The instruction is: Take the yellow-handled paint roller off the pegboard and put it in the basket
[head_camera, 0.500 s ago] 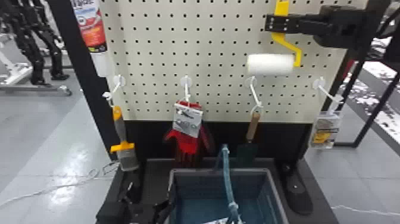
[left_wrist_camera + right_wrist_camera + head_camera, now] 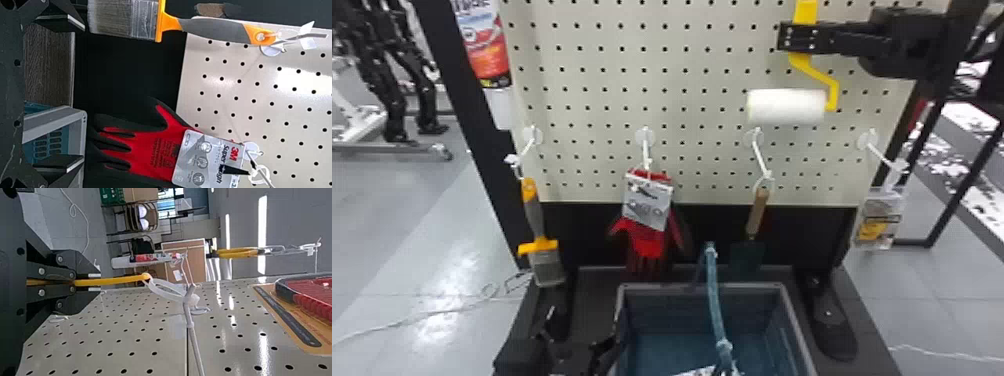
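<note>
My right gripper (image 2: 794,38) crosses the yellow handle (image 2: 805,11) of the paint roller in front of the pegboard's upper right. Below it lies the white roller sleeve (image 2: 786,106), level. In the right wrist view my right gripper (image 2: 94,282) is shut on the yellow handle (image 2: 113,281); a white loop runs from the handle's end to a hook (image 2: 191,299). The basket (image 2: 802,330) stands below the board. Left of the basket, low down, is my left gripper (image 2: 578,336); in the left wrist view that gripper (image 2: 74,92) is open, its fingers far apart.
Below the roller, a wood-handled trowel (image 2: 757,212) hangs on a hook. Red gloves (image 2: 647,240) and a paintbrush (image 2: 536,215) hang farther left, a packaged item (image 2: 879,222) at right. The basket's blue handle (image 2: 714,300) stands up over its opening.
</note>
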`<state>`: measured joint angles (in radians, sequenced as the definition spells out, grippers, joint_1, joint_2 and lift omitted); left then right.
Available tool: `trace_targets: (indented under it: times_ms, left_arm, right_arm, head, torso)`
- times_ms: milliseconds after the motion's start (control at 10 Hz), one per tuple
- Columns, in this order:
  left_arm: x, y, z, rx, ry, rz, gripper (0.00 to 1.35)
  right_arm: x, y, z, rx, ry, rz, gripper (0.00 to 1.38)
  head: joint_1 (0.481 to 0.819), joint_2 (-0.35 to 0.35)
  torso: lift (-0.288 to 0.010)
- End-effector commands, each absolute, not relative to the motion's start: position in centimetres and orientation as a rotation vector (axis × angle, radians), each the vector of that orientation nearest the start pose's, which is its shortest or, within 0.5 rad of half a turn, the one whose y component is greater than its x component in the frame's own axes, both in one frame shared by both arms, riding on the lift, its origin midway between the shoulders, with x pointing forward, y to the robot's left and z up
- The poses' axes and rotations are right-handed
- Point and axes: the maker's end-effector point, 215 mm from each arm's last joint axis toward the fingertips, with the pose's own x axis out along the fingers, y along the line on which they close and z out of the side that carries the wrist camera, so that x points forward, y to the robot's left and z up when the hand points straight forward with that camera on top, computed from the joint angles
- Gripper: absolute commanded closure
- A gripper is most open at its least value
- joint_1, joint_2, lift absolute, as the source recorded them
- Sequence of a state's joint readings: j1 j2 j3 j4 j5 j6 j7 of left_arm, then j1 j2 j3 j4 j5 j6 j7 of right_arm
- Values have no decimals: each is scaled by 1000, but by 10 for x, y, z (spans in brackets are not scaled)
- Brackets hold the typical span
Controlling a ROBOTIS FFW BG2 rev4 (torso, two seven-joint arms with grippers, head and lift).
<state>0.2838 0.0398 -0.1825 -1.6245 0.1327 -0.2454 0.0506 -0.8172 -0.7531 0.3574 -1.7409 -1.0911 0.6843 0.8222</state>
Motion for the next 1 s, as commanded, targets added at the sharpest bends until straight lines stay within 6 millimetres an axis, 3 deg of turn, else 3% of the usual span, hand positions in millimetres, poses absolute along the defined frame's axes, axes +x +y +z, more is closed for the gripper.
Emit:
trace_targets:
  times_ms: [0,200,400,500,900]
  left_arm:
    - [488,151,-396,-144,4,-104,130]
    - [486,155,-396,-143,2,-97,130]
    - [487,153,-394,-136,-1,-106,131]
    - [486,156,-395,-134,0,-103,131]
    - [485,157,-396,-131,4,-103,137]
  right_arm:
    - [527,-101,2,46,38,1335,1285]
    - [513,-98,31,-1,-20,1353,1285]
    - [498,-110,78,-76,-121,1331,1285]
    - [495,-112,72,-86,-104,1320,1285]
    - [495,-147,-19,121,10,1235,1285]
  head:
    - [549,0]
    - [549,0]
    - [549,0]
    - [549,0]
    - [549,0]
  torso:
    - [-100]
    - [-100]
    - [-100]
    - [-100]
    - [-100]
